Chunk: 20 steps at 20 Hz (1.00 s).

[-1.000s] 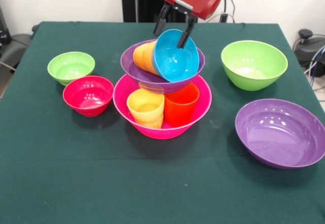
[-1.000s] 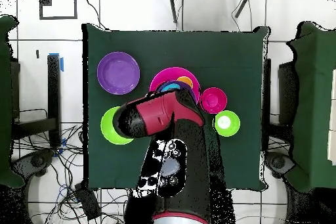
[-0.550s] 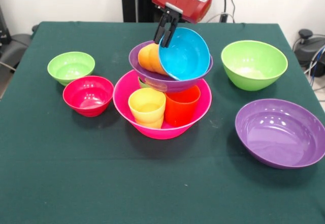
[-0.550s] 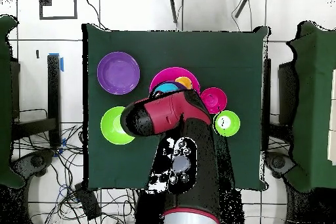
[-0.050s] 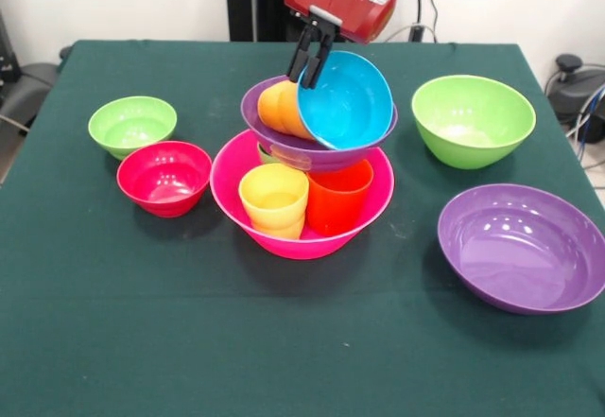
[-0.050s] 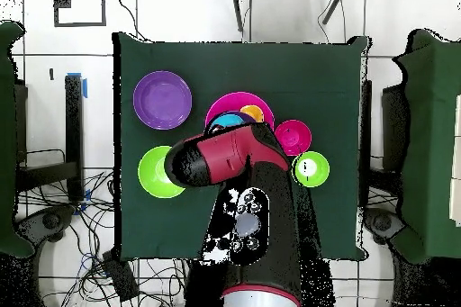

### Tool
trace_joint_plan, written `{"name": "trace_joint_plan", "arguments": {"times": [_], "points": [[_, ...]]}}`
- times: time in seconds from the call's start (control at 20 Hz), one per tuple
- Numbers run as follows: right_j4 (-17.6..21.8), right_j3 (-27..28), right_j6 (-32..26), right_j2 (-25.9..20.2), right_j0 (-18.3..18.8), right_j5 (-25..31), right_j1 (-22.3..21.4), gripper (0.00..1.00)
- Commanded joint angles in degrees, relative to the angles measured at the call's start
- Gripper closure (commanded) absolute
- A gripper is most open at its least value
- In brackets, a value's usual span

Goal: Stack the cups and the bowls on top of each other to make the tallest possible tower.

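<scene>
The tower stands mid-table on a hot-pink bowl [image 5: 302, 242] that holds an upright yellow-orange cup [image 5: 273, 199] and a red-orange cup [image 5: 337, 199]. A sliver of a green cup [image 5: 266, 155] shows behind them. A purple bowl [image 5: 312, 155] rests on those cups. In it an orange cup [image 5: 277, 108] lies on its side beside a blue bowl [image 5: 348, 103] tipped up on edge. My gripper [image 5: 307, 75] is shut on the blue bowl's upper left rim. In the overhead view the arm [image 6: 230, 159] hides most of the tower; the pink bowl's rim [image 6: 236, 98] and parts of the blue bowl and the orange cup show.
A small light-green bowl [image 5: 132, 124] and a red bowl [image 5: 164, 178] sit left of the tower. A larger light-green bowl [image 5: 473, 119] and a second purple bowl [image 5: 522, 247] sit to its right. All four stand apart on the green cloth.
The fingers, spread across the blue bowl a second ago, have closed on its rim. The blue bowl and the purple bowl under it shifted slightly right. Almost nothing moved in the last half second.
</scene>
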State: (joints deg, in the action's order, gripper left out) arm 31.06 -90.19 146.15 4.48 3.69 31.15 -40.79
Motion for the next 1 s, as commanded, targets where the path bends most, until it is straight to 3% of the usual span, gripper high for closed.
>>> {"name": "trace_joint_plan", "arguments": {"times": [0.05,0.4,0.7,1.0], "points": [[2.25,-2.81,-4.34,-5.9,-0.85,-3.55,3.06,1.0],[3.03,-2.2,-5.72,-5.24,-0.76,-2.25,1.44,1.0],[8.01,0.73,0.94,1.48,-6.44,-5.38,2.85,1.0],[11.05,4.05,4.09,6.65,-10.18,-7.38,4.24,1.0]]}}
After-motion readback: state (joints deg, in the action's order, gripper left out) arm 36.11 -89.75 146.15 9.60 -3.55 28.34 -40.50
